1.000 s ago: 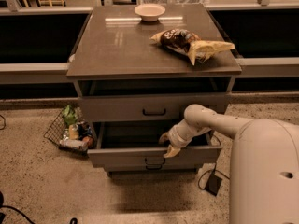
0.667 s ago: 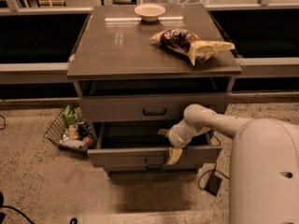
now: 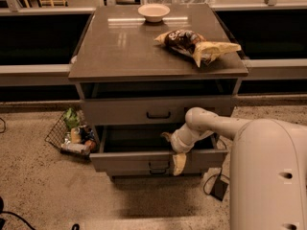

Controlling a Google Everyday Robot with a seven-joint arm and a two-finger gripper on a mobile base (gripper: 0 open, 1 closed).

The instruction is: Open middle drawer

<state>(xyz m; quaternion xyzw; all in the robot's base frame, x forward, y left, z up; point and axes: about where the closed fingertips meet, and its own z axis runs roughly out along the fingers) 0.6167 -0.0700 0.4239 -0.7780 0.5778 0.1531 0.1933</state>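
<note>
The middle drawer [image 3: 124, 163] is pulled out from the grey-brown cabinet, and its dark inside shows behind the flat front. Its small dark bar handle [image 3: 158, 166] is just left of my gripper. My gripper [image 3: 172, 150] sits at the drawer's front edge, right of centre. One finger reaches inside the drawer and the other finger [image 3: 179, 165] hangs down over the front panel. The fingers are spread apart on either side of the panel. The drawer above [image 3: 120, 111] stands out slightly, with a dark gap under the top. The lowest drawer is hidden under the pulled-out one.
On the cabinet top [image 3: 120, 47] stand a white bowl [image 3: 153, 12] and a chip bag [image 3: 199, 44]. A wire basket of items [image 3: 72, 135] lies on the floor at the left. A black box with cable [image 3: 219, 188] lies at the right. My white body [image 3: 268, 176] fills the lower right.
My gripper has opened a little wider, so the outer finger hangs lower over the drawer front. The drawer has barely moved.
</note>
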